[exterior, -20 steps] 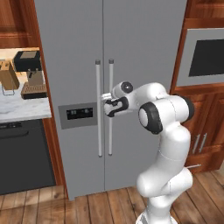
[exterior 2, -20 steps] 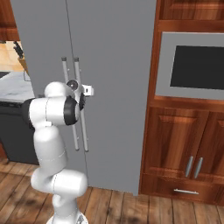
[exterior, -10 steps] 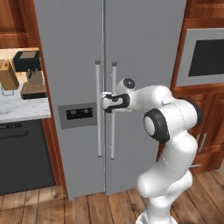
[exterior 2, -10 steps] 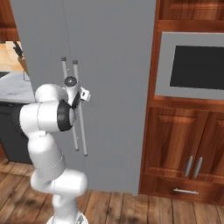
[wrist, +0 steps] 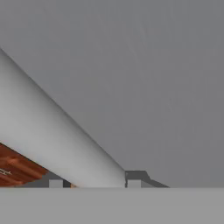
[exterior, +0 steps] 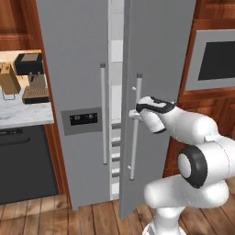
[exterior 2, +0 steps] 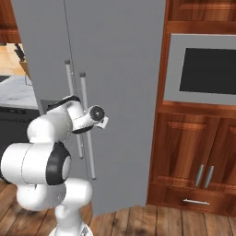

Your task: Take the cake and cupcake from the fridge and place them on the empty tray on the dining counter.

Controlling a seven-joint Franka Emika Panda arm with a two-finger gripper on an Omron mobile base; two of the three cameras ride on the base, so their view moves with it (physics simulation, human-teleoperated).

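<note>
The grey fridge (exterior: 78,69) stands ahead, its right door (exterior: 156,46) swung out a little. A narrow gap between the doors shows white shelves (exterior: 115,92). My gripper (exterior: 134,113) is shut on the right door's long vertical bar handle (exterior: 136,147) at about mid-height. From the right base view the gripper (exterior 2: 86,123) meets the same handle (exterior 2: 88,152). In the hand view the handle (wrist: 52,127) runs diagonally between the fingertips, gripper (wrist: 94,181), against the grey door (wrist: 153,65). The cake and cupcake are hidden; the tray and dining counter are out of view.
Left of the fridge, a marble wall counter (exterior: 18,114) carries a coffee machine (exterior: 32,75) and knife block (exterior: 9,80) above a dark appliance (exterior: 23,160). Right of the fridge, a built-in oven (exterior 2: 207,69) sits over wooden cabinets (exterior 2: 193,156). The floor is wood.
The right fridge door has swung outward from shut, opening a gap between the doors. My gripper closed on its handle and drew back toward the base with it.
</note>
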